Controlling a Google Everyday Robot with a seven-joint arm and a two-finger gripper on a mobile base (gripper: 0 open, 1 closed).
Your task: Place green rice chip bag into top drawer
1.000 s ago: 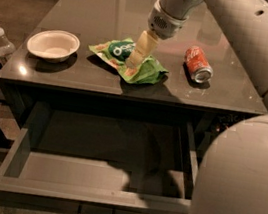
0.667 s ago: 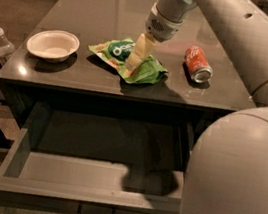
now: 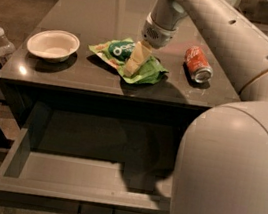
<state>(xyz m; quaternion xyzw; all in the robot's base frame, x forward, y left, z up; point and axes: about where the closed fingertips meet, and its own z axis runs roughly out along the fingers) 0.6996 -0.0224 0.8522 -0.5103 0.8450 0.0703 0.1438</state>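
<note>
Glossy tabletop point(image 3: 96, 7) (claw point(image 3: 130, 69) over crinkly bag point(image 3: 153, 70)).

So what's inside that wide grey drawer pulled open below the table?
The wide grey drawer shows only bare light-grey floor; its right end is hidden behind the robot's body. The light-green crinkly chip bag lies on the tabletop, the gripper down on it.

One each: bag point(image 3: 152, 71), can point(image 3: 198, 64), bowl point(image 3: 52, 44), bottle point(image 3: 2, 43), drawer point(image 3: 63, 171), gripper point(image 3: 130, 67); gripper at bag.
</note>
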